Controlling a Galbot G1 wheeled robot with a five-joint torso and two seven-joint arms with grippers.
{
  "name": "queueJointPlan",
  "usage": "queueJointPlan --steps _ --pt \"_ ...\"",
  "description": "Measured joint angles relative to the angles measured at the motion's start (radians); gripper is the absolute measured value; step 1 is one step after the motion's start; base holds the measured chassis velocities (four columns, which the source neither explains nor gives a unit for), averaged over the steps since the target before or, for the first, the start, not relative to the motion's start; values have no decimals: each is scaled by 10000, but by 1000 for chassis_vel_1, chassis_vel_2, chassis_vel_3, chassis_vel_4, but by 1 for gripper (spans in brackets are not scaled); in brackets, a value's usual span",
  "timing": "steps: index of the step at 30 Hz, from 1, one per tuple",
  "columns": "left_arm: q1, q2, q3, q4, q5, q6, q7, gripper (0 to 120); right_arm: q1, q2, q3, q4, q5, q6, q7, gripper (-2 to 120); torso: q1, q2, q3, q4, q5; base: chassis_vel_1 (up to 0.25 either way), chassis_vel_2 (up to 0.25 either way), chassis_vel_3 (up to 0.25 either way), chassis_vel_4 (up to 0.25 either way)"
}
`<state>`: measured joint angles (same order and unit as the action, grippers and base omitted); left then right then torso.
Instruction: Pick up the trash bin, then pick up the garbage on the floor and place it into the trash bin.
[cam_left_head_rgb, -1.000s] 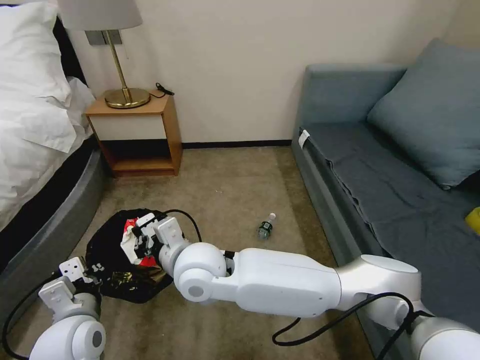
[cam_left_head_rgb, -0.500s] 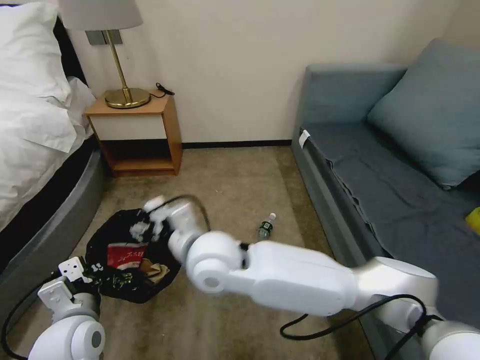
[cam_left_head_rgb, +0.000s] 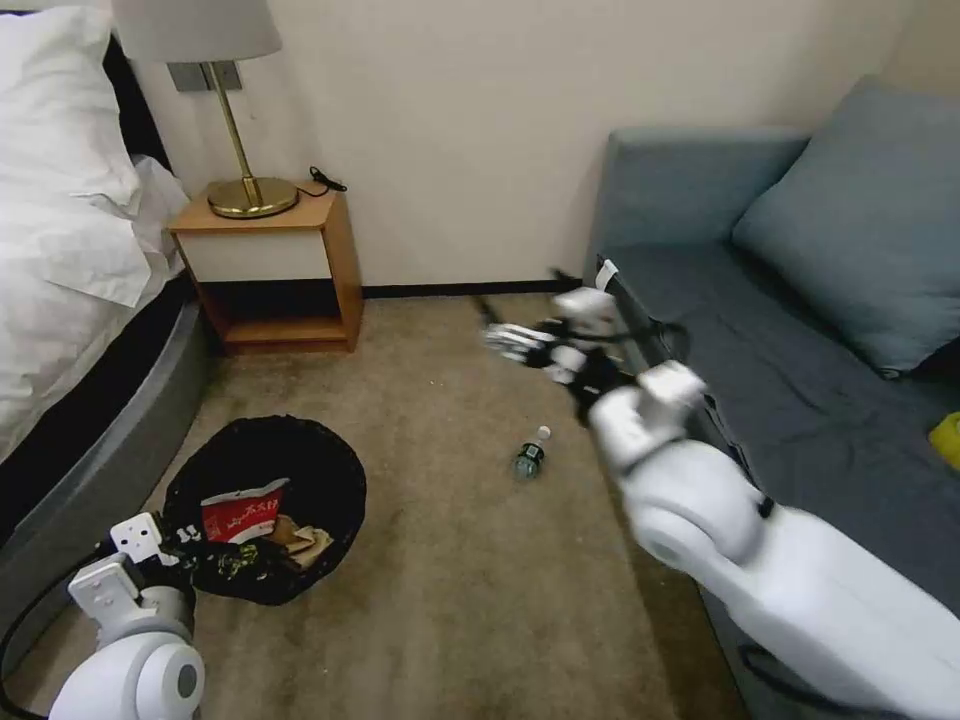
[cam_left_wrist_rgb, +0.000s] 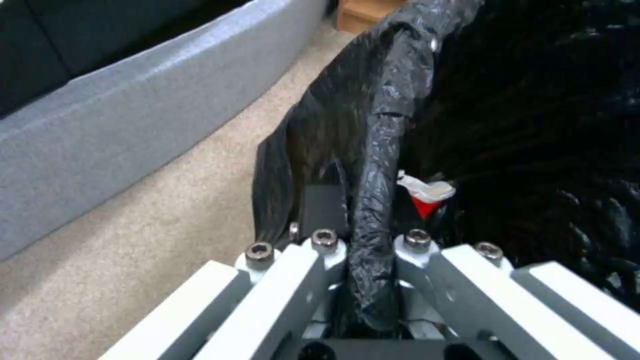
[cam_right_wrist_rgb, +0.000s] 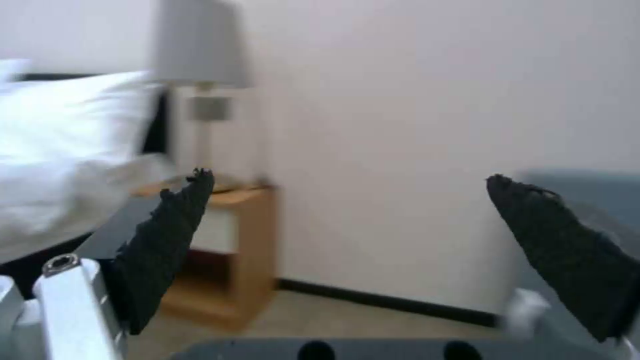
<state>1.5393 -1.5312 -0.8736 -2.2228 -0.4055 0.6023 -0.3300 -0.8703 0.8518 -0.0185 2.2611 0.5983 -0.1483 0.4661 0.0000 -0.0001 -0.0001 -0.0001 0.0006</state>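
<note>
In the head view, the trash bin (cam_left_head_rgb: 268, 505) sits on the carpet at about 8 o'clock, its black bag open. Inside lie the red snack packet (cam_left_head_rgb: 240, 512), with white writing too small to read, and crumpled tan paper (cam_left_head_rgb: 300, 540). The left pincer (cam_left_head_rgb: 165, 545) grips the bin's near rim at 7 o'clock. The small clear bottle (cam_left_head_rgb: 530, 455) lies on the floor near centre, white cap toward the wall. The right pincer (cam_left_head_rgb: 520, 340) hangs above it at 12 o'clock, blurred, beside the grey sofa (cam_left_head_rgb: 800, 300).

In the left wrist view, the left pincer's fingers (cam_left_wrist_rgb: 313, 265) are clamped on a fold of the black bag rim, the red packet just beyond.

In the right wrist view, the right pincer's dark pads (cam_right_wrist_rgb: 167, 245) stand wide apart, holding nothing, facing the nightstand (cam_right_wrist_rgb: 240, 250) and wall.
</note>
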Motion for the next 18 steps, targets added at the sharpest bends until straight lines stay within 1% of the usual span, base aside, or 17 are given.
queueJointPlan --steps 2,3,4,5,7,9,10,11,13,15,18 --pt "5 9 4 -22 0 -12 3 2 -1557 289 1224 372 -825 46 -32 100 0 0 0 0 -2 0 0 0 0" --pt "7 9 5 -32 -1 -15 7 2 -2091 432 1585 481 -1154 74 -78 100 0 0 0 0 -3 0 0 0 0" --pt "16 11 5 -60 -6 -16 9 2 -3056 728 2055 651 -1798 178 -141 100 0 0 0 -2 -4 0 0 0 0" --pt "16 11 5 -60 -6 -16 9 2 -3056 728 2055 651 -1798 178 -141 100 0 0 0 -2 -4 0 0 0 0" --pt "57 34 -11 -115 -15 -28 12 2 -4593 1323 2481 868 -3009 417 -191 100 0 0 0 -1 -5 0 0 0 0" --pt "94 58 -30 -152 -34 -37 21 2 -5689 2138 2494 931 -4060 871 -370 100 0 0 -1 -1 -7 0 0 0 0" --pt "101 61 -30 -158 -40 -54 26 2 -6077 2582 2327 931 -4341 1078 -441 100 -1 1 0 0 -7 0 0 0 0" --pt "101 61 -30 -158 -40 -54 26 2 -6077 2582 2327 931 -4341 1078 -441 100 -1 1 0 0 -7 0 0 0 0" --pt "105 43 -27 -174 -44 -72 29 2 -6639 3382 2048 834 -4836 1433 -641 100 -1 1 0 0 -8 0 0 0 0" --pt "107 28 -23 -178 -46 -84 30 2 -6815 3696 1990 630 -5237 1825 -836 100 -1 0 0 0 -8 0 0 0 0" --pt "109 21 -25 -181 -53 -93 35 2 -6819 3752 2008 493 -5450 2013 -939 100 -1 1 0 2 -8 0 0 0 0"
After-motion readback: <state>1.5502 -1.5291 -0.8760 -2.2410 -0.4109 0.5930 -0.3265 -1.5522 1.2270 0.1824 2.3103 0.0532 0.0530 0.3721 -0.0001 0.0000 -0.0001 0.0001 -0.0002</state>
